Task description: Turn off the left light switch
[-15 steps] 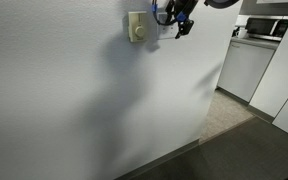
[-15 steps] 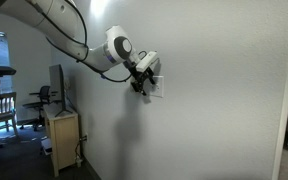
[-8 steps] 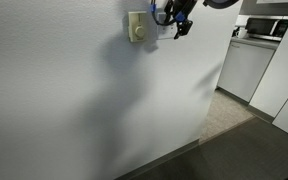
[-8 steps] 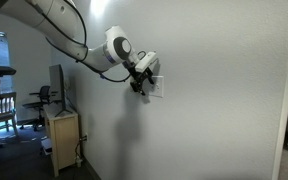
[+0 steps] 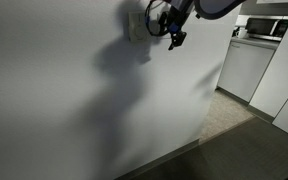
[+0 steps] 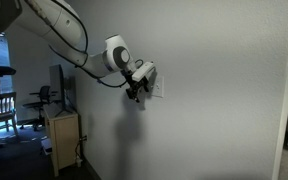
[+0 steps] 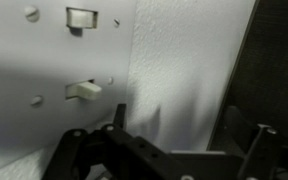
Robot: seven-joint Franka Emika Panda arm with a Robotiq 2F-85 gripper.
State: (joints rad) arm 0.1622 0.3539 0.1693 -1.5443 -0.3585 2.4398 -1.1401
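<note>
My gripper [image 6: 134,91] hovers against the wall plate [image 7: 54,70] at frame upper left, beside a switch [image 7: 82,89]; my jaws are fully open.

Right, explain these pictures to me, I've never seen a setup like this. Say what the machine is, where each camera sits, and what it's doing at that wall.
The machine is a robot arm with a two-fingered end effector at its tip, steered remotely by a person. Two pictures come from cameras standing in the room, looking at the same white wall from different places; both exterior views show the end effector up against the wall plates. The third comes from a camera on the wrist, so the dark metal at its bottom edge is the end effector itself. Ahead of it is a white plate with two small switches; from this angle I cannot say which one is the left. The cream plate beside it is now in the arm's shadow. The end effector holds nothing. The fingers are fully apart.
</note>
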